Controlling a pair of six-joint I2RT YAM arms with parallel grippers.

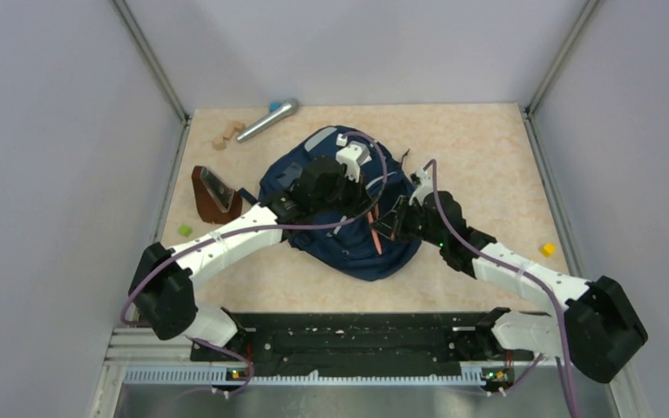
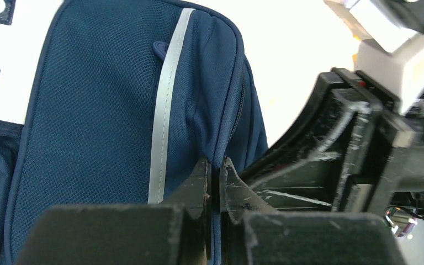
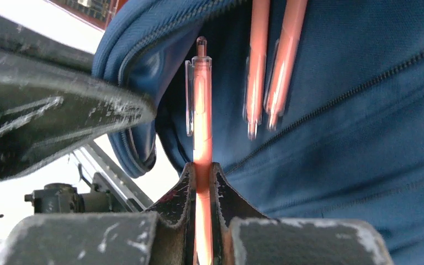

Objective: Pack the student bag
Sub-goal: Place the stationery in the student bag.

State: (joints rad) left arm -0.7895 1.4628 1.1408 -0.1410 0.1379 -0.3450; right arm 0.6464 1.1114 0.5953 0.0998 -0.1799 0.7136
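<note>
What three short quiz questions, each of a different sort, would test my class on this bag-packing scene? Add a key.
1. True or false: the right pincer is shut on an orange pen.
2. Choose one: what does the left pincer pinch? A: fabric of the student bag. B: a wooden block. C: nothing at all.
3. Fill the gap: the small cube near the right edge of the table is ____ in colour.

Key: 1 true; 2 A; 3 yellow.
</note>
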